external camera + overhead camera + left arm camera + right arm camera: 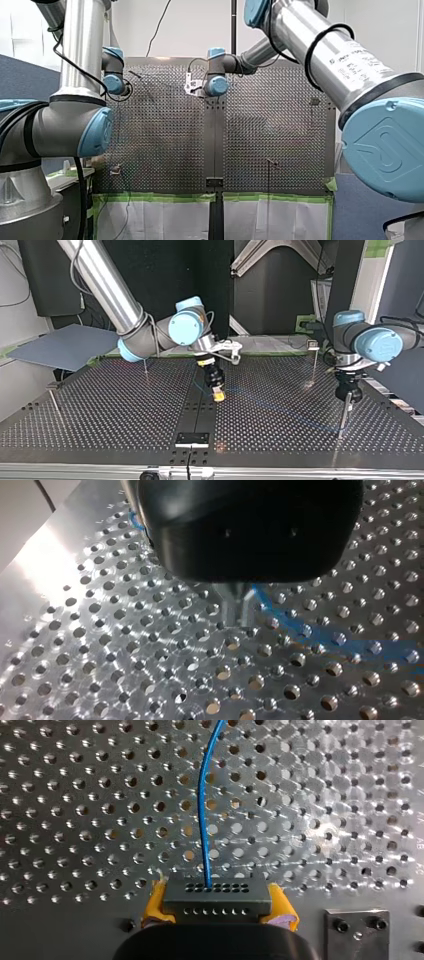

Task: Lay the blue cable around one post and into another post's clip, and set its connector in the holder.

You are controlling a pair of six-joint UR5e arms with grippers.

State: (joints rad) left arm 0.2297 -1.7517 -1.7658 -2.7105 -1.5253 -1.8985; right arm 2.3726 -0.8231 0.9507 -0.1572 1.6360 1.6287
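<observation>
My right gripper (215, 912) is shut on the dark grey connector (216, 899), with yellow pads (281, 906) on both sides of it. The blue cable (202, 805) leaves the connector and runs ahead over the perforated plate. In the top view this gripper (216, 391) hangs low over the table's middle strip. My left gripper (348, 392) sits at that view's right, right above a thin metal post (343, 416). In the left wrist view the black gripper body hides most of what is under it, and a blurred stretch of blue cable (305, 630) lies on the plate beside my left gripper (232, 600).
A grey block with screw holes (357, 925) lies beside my right gripper. A dark plate (192, 439) sits on the middle strip near the table's front edge. More thin posts (145, 367) (53, 401) (313, 360) stand around the table.
</observation>
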